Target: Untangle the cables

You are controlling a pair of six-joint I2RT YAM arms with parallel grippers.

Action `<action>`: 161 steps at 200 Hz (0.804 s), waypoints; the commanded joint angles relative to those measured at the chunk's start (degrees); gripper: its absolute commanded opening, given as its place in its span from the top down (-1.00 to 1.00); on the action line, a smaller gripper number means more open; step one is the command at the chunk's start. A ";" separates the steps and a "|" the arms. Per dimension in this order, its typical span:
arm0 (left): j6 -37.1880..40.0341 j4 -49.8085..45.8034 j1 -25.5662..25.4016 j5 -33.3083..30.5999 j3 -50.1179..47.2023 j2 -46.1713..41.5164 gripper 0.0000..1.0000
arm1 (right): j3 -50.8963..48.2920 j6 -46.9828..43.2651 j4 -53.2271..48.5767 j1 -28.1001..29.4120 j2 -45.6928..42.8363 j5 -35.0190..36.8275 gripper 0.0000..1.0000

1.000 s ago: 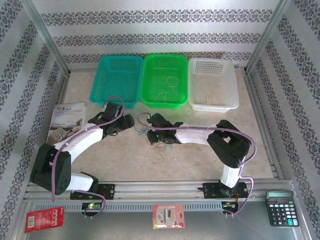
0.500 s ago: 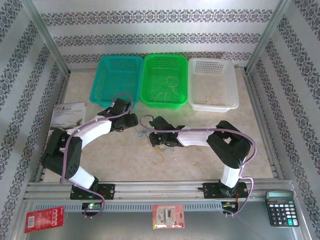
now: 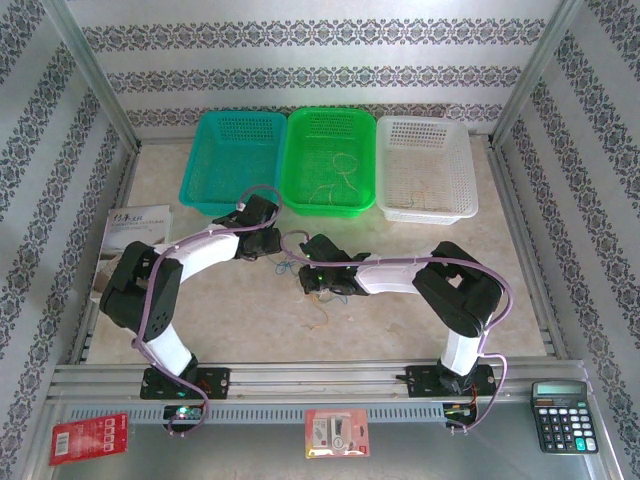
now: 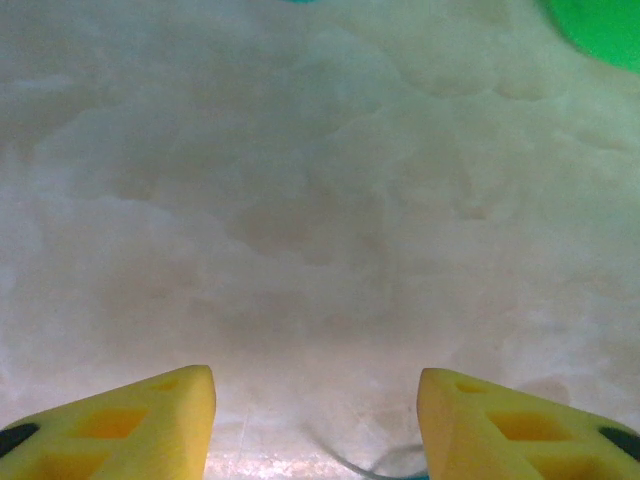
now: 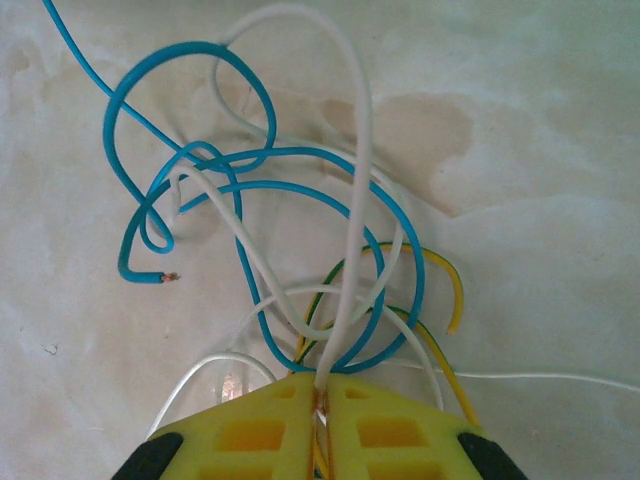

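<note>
The right gripper is closed, its yellow fingers pressed together on a white cable that runs straight into the seam between them. The left gripper has its fingers apart with nothing between them. It hovers low over bare table, just on the near side of the green basket.

The cables lie in a loose knot on the table, near the green basket and on its arm side. A blue cable loops several times through the white one, and a yellow-green cable curls underneath, close to the right fingers.

They look light, thin and springy, holding their curves rather than going limp. A pull on one strand would likely drag the whole knot along. With the white one pinned, the blue cable's bare cut end seems the best place to grip, since it lies free of the crossings.

In the green basket some pale thin strands lie coiled. I cannot tell what the teal basket and the white basket beside it hold.
</note>
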 commanded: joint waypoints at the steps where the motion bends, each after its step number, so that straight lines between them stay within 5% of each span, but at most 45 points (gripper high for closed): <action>1: 1.82 -2.48 -1.05 -2.99 1.81 1.26 -0.06 | -1.32 0.79 0.39 0.62 -0.70 -0.22 0.76; 115: 3.77 -4.62 -2.02 -6.79 3.92 6.01 0.29 | -1.73 0.99 1.16 0.63 -0.51 -0.28 0.77; 161: 3.84 -4.26 -2.14 -6.84 3.59 6.52 0.75 | -1.74 1.06 1.23 0.53 -0.61 -0.27 0.77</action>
